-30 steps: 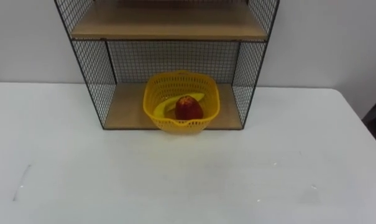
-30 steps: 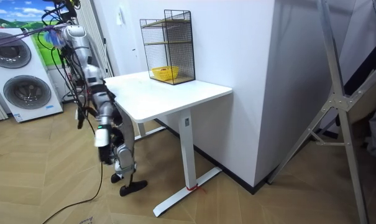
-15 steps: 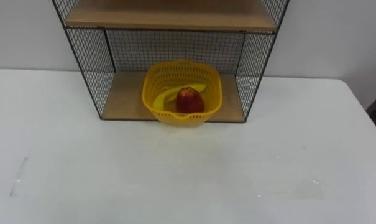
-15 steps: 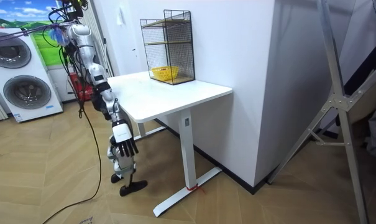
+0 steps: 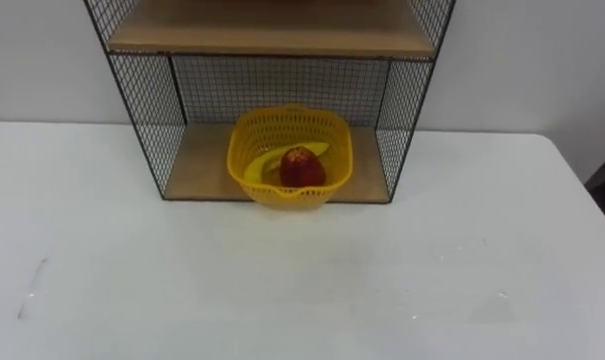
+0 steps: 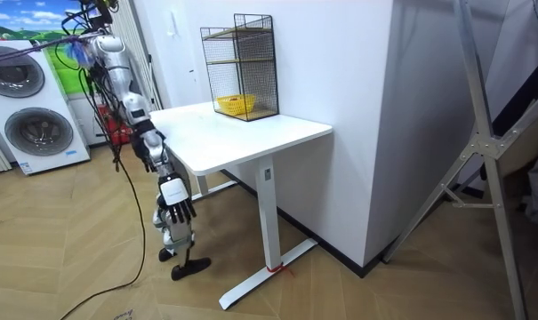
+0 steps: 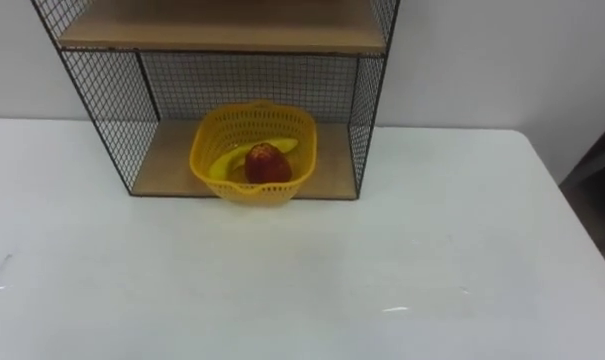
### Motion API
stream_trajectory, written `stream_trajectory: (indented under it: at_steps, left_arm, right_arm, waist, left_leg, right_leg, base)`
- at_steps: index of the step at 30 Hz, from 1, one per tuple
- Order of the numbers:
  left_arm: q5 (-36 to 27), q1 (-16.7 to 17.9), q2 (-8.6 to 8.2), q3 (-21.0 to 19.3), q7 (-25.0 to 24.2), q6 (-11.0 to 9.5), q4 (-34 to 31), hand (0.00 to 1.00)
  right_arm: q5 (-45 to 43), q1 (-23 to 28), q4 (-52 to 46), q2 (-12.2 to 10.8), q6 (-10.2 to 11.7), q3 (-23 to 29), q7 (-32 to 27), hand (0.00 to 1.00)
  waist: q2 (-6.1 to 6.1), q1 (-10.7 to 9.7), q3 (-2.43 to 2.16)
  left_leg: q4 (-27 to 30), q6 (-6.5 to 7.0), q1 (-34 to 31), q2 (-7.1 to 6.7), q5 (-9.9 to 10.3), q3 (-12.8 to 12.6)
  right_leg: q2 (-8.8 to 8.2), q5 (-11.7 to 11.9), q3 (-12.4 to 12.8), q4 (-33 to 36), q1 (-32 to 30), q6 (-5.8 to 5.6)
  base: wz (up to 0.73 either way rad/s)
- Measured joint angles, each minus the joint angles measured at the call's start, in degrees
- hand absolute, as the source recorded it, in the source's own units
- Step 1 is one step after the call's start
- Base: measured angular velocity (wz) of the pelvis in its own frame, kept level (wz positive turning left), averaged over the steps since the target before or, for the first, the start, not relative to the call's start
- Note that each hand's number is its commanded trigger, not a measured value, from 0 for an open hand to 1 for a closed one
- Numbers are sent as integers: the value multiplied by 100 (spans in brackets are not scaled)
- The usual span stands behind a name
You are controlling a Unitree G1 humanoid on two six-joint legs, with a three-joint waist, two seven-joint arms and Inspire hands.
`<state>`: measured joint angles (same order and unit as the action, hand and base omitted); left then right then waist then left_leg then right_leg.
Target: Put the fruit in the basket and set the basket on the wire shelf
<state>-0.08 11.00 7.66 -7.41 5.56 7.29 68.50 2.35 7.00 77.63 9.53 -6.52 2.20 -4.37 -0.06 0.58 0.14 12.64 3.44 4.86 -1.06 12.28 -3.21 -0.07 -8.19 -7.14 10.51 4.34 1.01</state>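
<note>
- Fruit sits where we want it: a red apple [image 5: 302, 167] and a banana [image 5: 267, 165] lie in the yellow basket [image 5: 288, 130]. The basket rests on the bottom board [image 5: 197, 165] of the wire shelf [image 5: 147, 120], roughly centred between the mesh sides.
- Our right hand [image 6: 176, 206] hangs low beside the end of the table [image 5: 282, 280] in the room view, fingers loose and apart, holding nothing.
- We judge the job as good as done; what is left is a check of the placement.
- The basket's front rim looks level with the board's front edge, perhaps just over it, so a gentle push on the rim with straight fingers would seat it deeper.
- If we reach in, we come straight from the front, low under the upper board [image 5: 272, 28] and clear of the mesh.
</note>
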Motion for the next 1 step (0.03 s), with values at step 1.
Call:
stream_trajectory:
  at_steps: [1]
  left_arm:
    - [102, 37, 7, 41, 0, 39, 0, 0]
  right_arm:
    - [-109, 4, -3, -1, -49, -59, 39, 0]
  waist:
    - [10, -24, -1]
  left_leg:
    - [0, -1, 7, 1, 0, 0]
  right_leg:
    - [0, -9, -1, 9, 1, 5]
  base:
    - [0]
